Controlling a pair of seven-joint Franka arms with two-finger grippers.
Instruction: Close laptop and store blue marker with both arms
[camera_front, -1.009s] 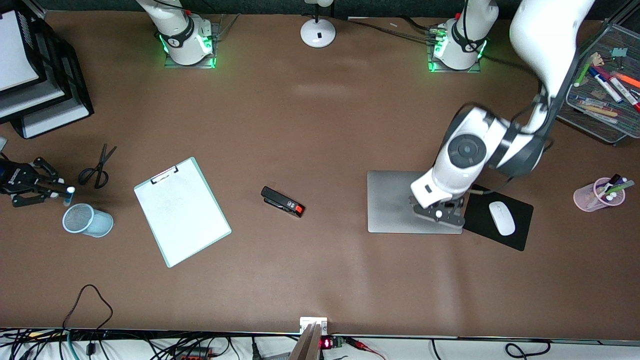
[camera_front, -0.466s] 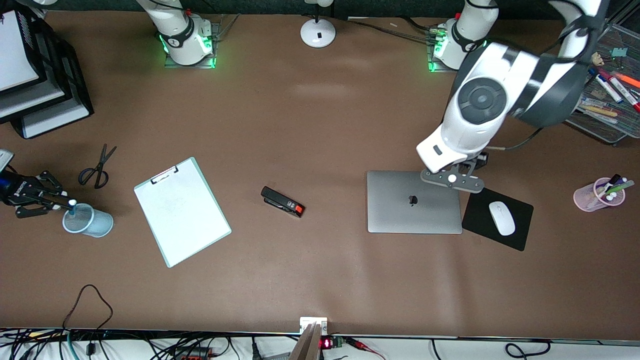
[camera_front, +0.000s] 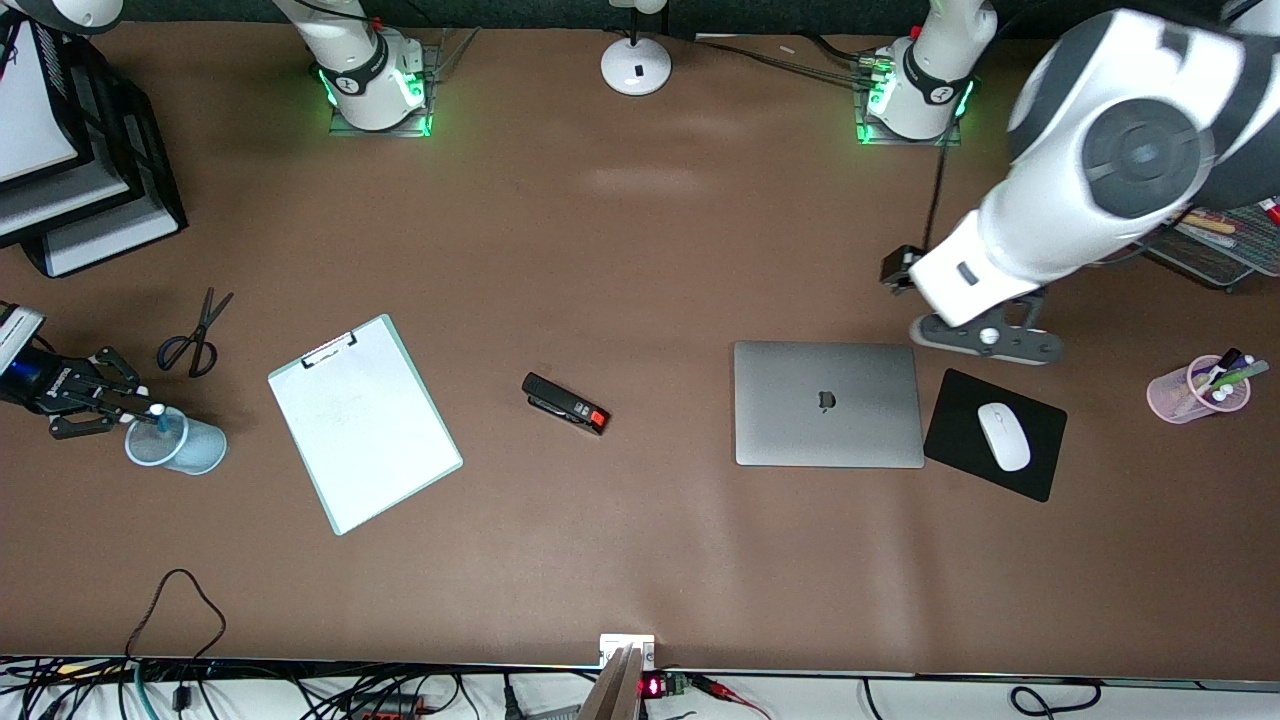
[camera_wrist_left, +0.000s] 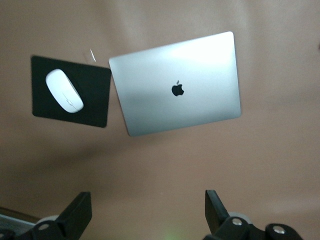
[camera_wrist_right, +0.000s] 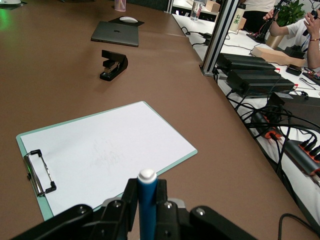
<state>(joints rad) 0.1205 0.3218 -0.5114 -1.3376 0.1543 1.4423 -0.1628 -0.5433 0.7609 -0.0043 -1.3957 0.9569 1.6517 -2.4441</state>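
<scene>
Judged light and stiff: blue marker (camera_wrist_right: 147, 210), a thin hard barrel, smooth and likely slippery, prone to twist or slide if pinched near one end. Best taken across the middle of the barrel, as here, so the white end stands free. Looks slim, blue in body, with a small rounded white tip (camera_front: 157, 409) pointing up.

Clamped upright by the right gripper (camera_front: 118, 404), pinched on the marker, over the rim of the pale blue mesh cup (camera_front: 176, 440) near the edge of the table (camera_front: 640, 250) at the right arm's end. Lower part of the marker appears already inside the cup's mouth; not yet let go, by the look of it.

Laptop (camera_front: 828, 403) flat and shut, silver-grey lid up with the dark apple logo (camera_wrist_left: 177, 89) at its centre. Judged heavier, rigid, with a smooth lid that gives little purchase; pressing flat on the lid better than pinching an edge. Sits toward the left arm's end of the table, just beside the black mouse pad (camera_front: 1040, 470) carrying a white mouse (camera_front: 1003, 436).

Left gripper (camera_front: 988, 338) released, jaws spread wide with nothing between, up in the air over bare table near the laptop's edge closest to the bases.

Also on the table: clipboard (camera_front: 364, 423), black stapler (camera_front: 565, 404), scissors (camera_front: 195, 335).
</scene>
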